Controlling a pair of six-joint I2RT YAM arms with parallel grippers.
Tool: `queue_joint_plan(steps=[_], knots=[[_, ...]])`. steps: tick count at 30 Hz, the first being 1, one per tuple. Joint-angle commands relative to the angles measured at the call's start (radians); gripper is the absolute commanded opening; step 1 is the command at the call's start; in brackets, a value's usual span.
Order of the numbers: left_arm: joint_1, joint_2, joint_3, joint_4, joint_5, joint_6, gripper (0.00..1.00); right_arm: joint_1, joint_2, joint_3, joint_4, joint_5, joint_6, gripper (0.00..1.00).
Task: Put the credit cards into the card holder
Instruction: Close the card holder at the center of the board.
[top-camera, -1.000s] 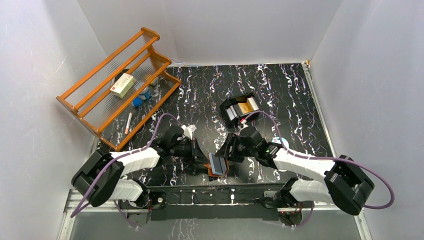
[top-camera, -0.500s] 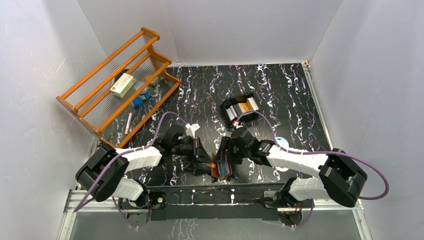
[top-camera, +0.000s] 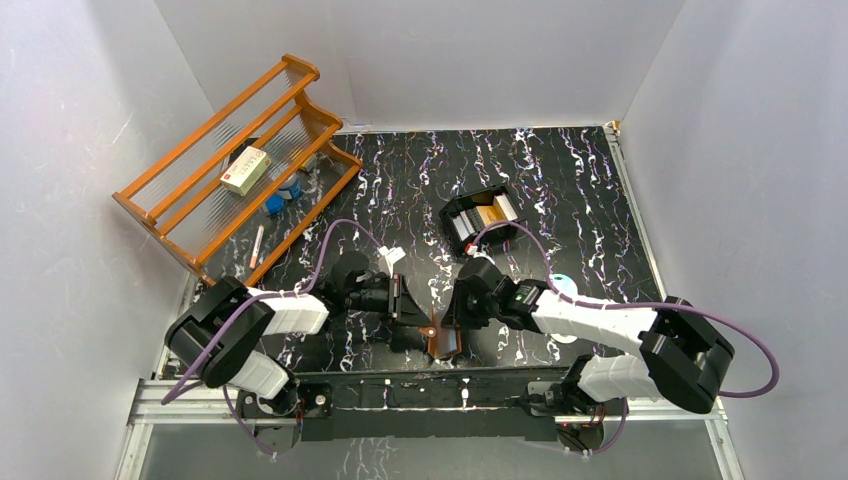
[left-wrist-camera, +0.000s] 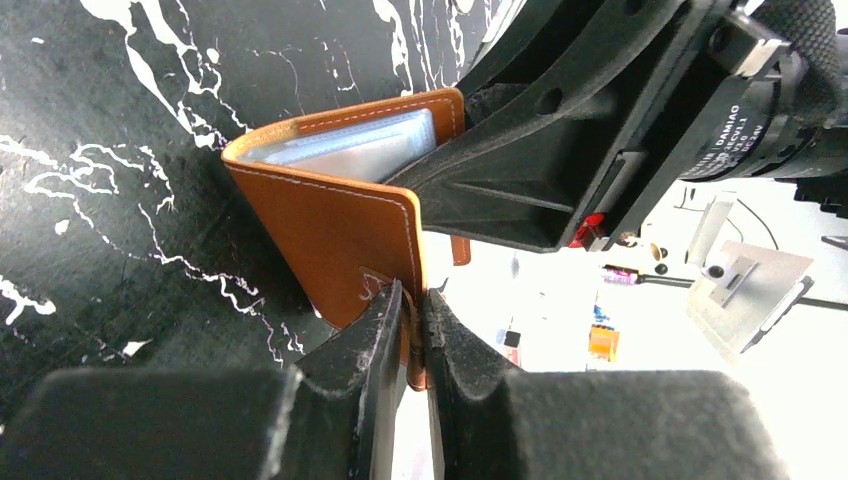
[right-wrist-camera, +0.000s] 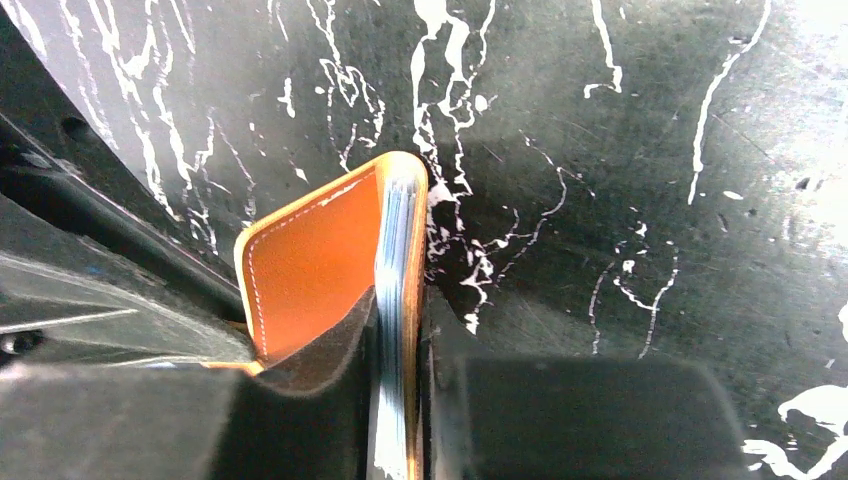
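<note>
1. The card holder (left-wrist-camera: 335, 225) is standing on edge on the black marbled table (top-camera: 560, 170), near its front edge, between the two arms, with its brown covers spread partway open.
2. The left gripper (left-wrist-camera: 413, 305) is pinching the holder's snap strap (left-wrist-camera: 414, 352); its jaws are standing almost together, with only the thin strap between them.
3. The right gripper (right-wrist-camera: 402, 345) is clamping the pale blue sleeves (right-wrist-camera: 398, 250) together with the cover behind them. One finger is lying inside the holder against the sleeves, and the other is pressing on the outside.
4. The loose cover is angling away from the sleeves toward the left arm.
5. The credit cards (top-camera: 490, 213) are sitting in the black tray (top-camera: 462, 232), farther back on the table and well apart from the holder.
6. A wooden rack (top-camera: 200, 190) is leaning at the far left corner.
</note>
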Motion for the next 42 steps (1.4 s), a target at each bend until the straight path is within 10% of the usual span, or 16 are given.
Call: queue_joint_plan(steps=[1,5,16,42], knots=[[-0.006,0.033,-0.017,0.116,0.053,0.040,0.14,0.012,-0.005,0.060,-0.008,0.042,-0.008,0.15],[-0.006,0.033,-0.012,0.022,0.005,0.096,0.22,0.013,-0.005,0.072,-0.071,0.082,-0.017,0.00],[-0.008,-0.138,0.147,-0.610,-0.364,0.249,0.38,0.013,-0.051,0.210,-0.327,0.190,-0.052,0.00],[-0.280,-0.027,0.440,-1.017,-0.846,0.283,0.63,0.011,0.032,0.259,-0.326,0.205,-0.048,0.00]])
